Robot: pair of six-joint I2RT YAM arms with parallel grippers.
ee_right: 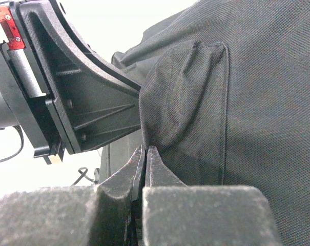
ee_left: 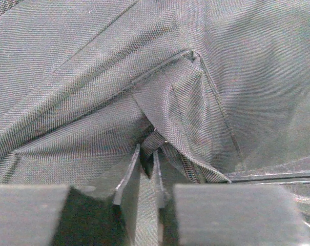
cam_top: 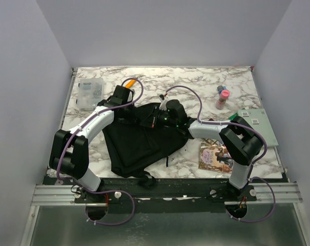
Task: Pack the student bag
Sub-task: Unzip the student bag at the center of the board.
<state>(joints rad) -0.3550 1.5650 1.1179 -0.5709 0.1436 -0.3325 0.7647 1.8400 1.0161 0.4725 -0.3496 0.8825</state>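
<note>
The student bag [cam_top: 137, 146] lies crumpled in the middle of the marble table, black fabric with its top end raised between the two arms. My left gripper [cam_top: 136, 114] is at the bag's top left; in the left wrist view its fingers [ee_left: 146, 156] are nearly shut on a narrow webbing tab [ee_left: 156, 138] beside a zipper. My right gripper [cam_top: 156, 119] faces it from the right, and its fingers [ee_right: 145, 152] are shut on a fold of the bag's fabric [ee_right: 185, 102]. The left gripper's body [ee_right: 67, 92] fills the upper left of the right wrist view.
A clear plastic box [cam_top: 88, 93] and an orange object [cam_top: 129, 82] are at the back left. A pink bottle [cam_top: 223, 99] and a blue-capped item [cam_top: 221, 88] stand at the back right. A green board [cam_top: 257, 123] and a picture book [cam_top: 214, 156] lie on the right.
</note>
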